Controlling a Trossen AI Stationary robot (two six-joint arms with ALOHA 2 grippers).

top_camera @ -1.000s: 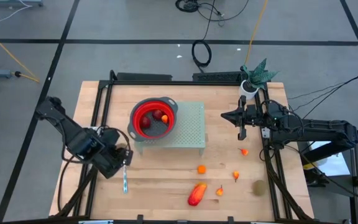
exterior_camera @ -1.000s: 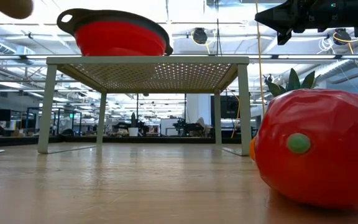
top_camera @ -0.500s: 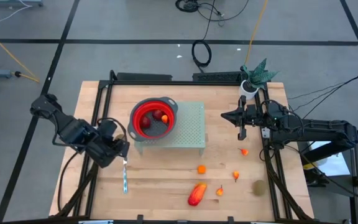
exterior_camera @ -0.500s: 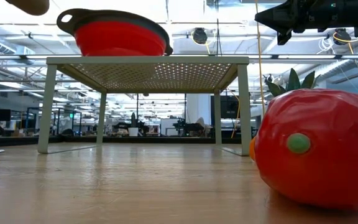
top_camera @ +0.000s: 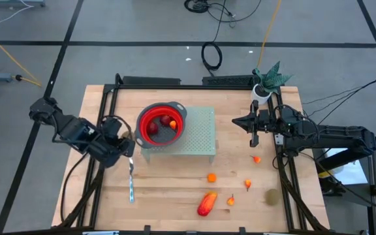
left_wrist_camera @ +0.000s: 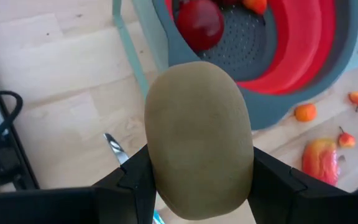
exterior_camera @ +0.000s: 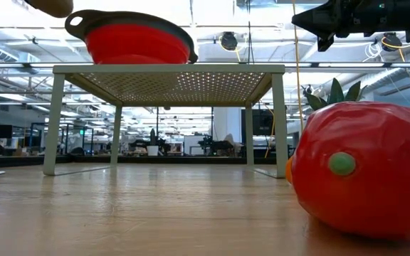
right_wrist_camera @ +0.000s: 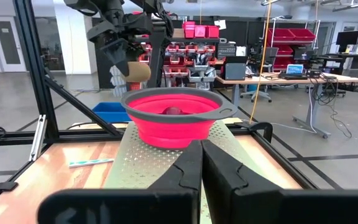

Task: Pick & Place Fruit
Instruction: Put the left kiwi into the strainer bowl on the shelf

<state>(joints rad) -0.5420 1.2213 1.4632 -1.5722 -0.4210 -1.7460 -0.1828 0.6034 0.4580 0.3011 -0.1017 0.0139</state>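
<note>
Fingers (left_wrist_camera: 135, 180) of the left gripper (left_wrist_camera: 197, 186) are clamped on a brown-green oval fruit (left_wrist_camera: 199, 143), one dark finger pressing each side of it. From above, this gripper (top_camera: 124, 145) hangs just beside the grey rim of the red bowl (top_camera: 144, 116), on the bowl's left. The right wrist view shows the held fruit (right_wrist_camera: 135, 71) in the air beside the bowl's rim (right_wrist_camera: 166, 96).

Inside the bowl lie two dark-red round fruits (left_wrist_camera: 199, 22) and a small orange piece (left_wrist_camera: 253, 5). The bowl stands on a pale green perforated stand (top_camera: 198, 134). A slim silver knife (top_camera: 130, 183) lies on the wooden table (top_camera: 168, 189), just below the left gripper in the high view.

More fruit lies on the table, well apart from the left gripper: an elongated red-orange piece (top_camera: 206, 203), small orange pieces (top_camera: 211, 177) near it, and another brown-green oval (top_camera: 272, 196) toward the right edge.

The right gripper (right_wrist_camera: 201, 155) waits over the right side of the table with its fingers together, holding nothing and pointing toward the bowl.
</note>
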